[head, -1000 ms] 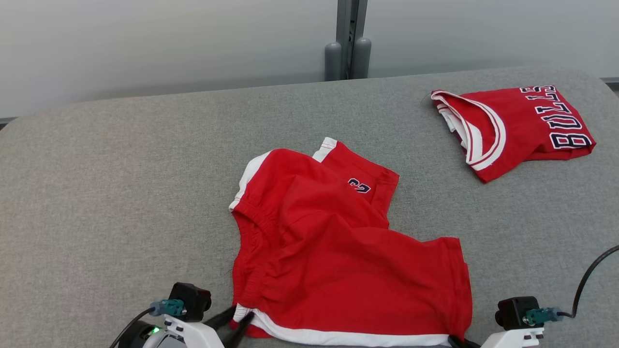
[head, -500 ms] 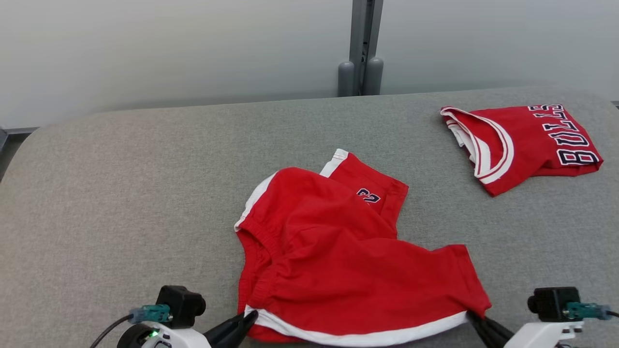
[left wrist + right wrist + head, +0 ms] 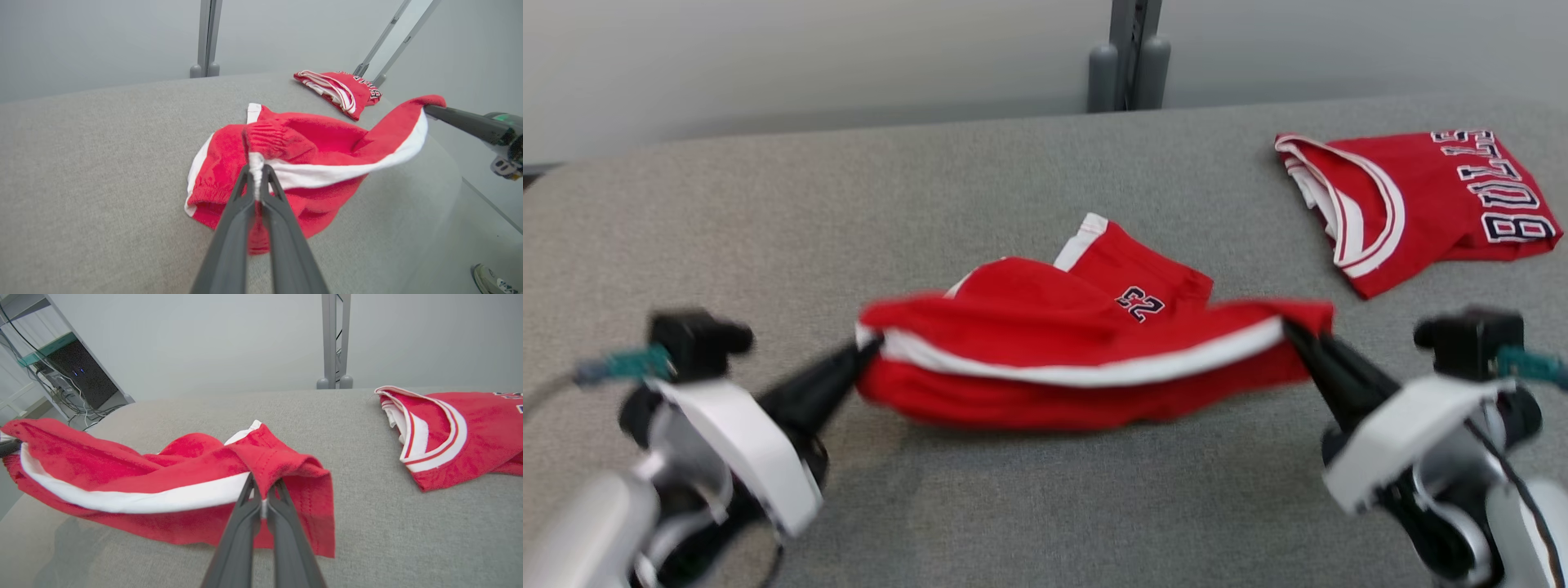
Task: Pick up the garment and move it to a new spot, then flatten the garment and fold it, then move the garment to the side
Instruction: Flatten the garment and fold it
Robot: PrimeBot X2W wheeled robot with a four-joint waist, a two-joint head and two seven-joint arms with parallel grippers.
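Observation:
The garment (image 3: pixel 1045 343) is a pair of red shorts with a white side stripe and a dark number. Its near edge hangs lifted off the grey surface (image 3: pixel 1013 506), stretched between my two grippers, while its far part rests on the surface. My left gripper (image 3: pixel 866 353) is shut on the garment's left corner (image 3: pixel 256 163). My right gripper (image 3: pixel 1294 331) is shut on the garment's right corner (image 3: pixel 261 486). In the left wrist view the right gripper's dark fingers (image 3: pixel 457 120) reach the stripe's far end.
A folded red jersey (image 3: pixel 1413 204) with white trim and dark letters lies at the far right of the surface. A grey post (image 3: pixel 1127 57) stands behind the far edge. A rack with cables (image 3: pixel 61 375) stands off to the left of the surface.
The left gripper closed on the garment's corner. Both grippers then rose and moved away from me, lifting the striped near edge off the surface. The camera also shifted.

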